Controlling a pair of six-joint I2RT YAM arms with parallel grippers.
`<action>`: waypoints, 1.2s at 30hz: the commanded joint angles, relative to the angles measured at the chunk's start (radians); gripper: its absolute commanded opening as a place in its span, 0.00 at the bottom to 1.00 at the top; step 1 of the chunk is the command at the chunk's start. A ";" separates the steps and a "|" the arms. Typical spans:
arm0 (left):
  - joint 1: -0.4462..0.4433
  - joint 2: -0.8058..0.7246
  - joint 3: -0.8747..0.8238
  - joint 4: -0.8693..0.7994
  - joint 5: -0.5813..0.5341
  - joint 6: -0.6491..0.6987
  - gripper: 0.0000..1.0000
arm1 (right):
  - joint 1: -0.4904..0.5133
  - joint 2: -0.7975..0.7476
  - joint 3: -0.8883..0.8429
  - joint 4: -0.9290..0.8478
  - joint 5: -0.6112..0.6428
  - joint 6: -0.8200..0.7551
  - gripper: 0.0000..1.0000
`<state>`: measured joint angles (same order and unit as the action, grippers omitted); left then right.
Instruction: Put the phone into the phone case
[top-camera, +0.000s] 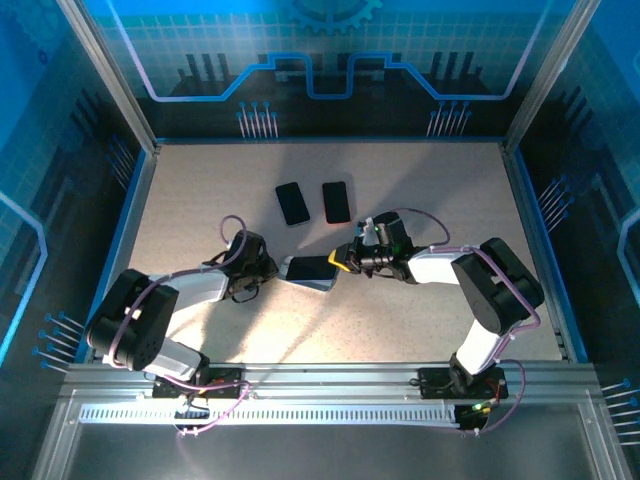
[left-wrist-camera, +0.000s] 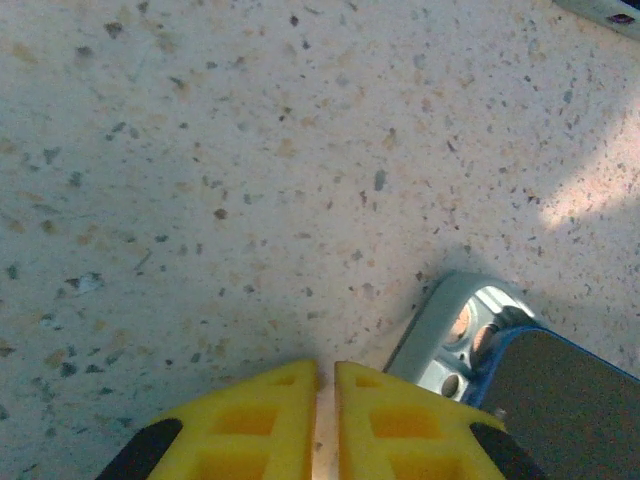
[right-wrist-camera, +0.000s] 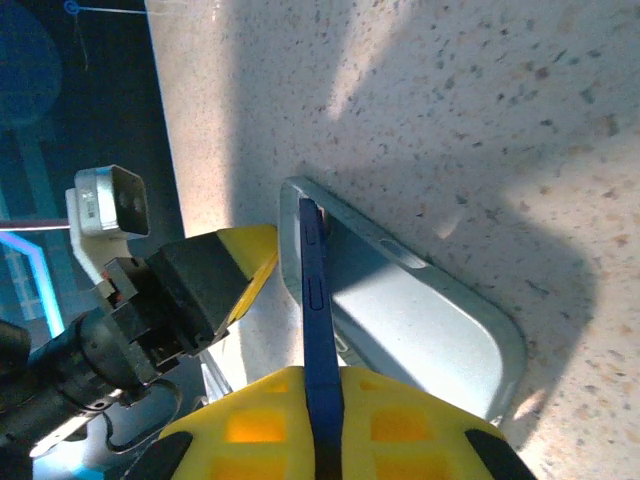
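A blue-edged phone (right-wrist-camera: 315, 280) with a dark face (left-wrist-camera: 565, 400) stands tilted in a pale grey-blue phone case (right-wrist-camera: 425, 325) at mid-table (top-camera: 318, 284). My right gripper (right-wrist-camera: 322, 375) is shut on the phone's edge, its yellow fingers on either side of it. The phone's far end sits against the case's rim near the camera cut-out (left-wrist-camera: 455, 335). From the left, my left gripper (left-wrist-camera: 326, 372) comes in just beside that end of the case, shut with nothing between its fingers. Its yellow tip (right-wrist-camera: 248, 262) lies close to the case's corner.
Two dark phone-shaped slabs (top-camera: 292, 202) (top-camera: 337, 201) lie flat side by side behind the work spot. Raised blue-edged walls (top-camera: 135, 190) frame the speckled table (top-camera: 440, 190), and bare surface lies to the left, right and back.
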<state>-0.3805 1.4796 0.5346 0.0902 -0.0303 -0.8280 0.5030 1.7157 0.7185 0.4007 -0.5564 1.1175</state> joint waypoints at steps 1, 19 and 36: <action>-0.026 0.035 0.024 0.013 0.012 0.016 0.13 | 0.000 0.013 0.001 -0.045 0.019 -0.036 0.00; -0.074 0.053 0.010 0.075 0.028 -0.035 0.13 | 0.014 0.054 0.039 -0.086 0.050 -0.067 0.00; -0.099 0.013 0.018 0.053 -0.013 -0.057 0.14 | 0.035 0.112 0.093 -0.121 0.057 -0.113 0.00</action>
<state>-0.4564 1.5063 0.5415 0.1406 -0.0784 -0.8780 0.5083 1.7847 0.7994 0.3576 -0.5457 1.0431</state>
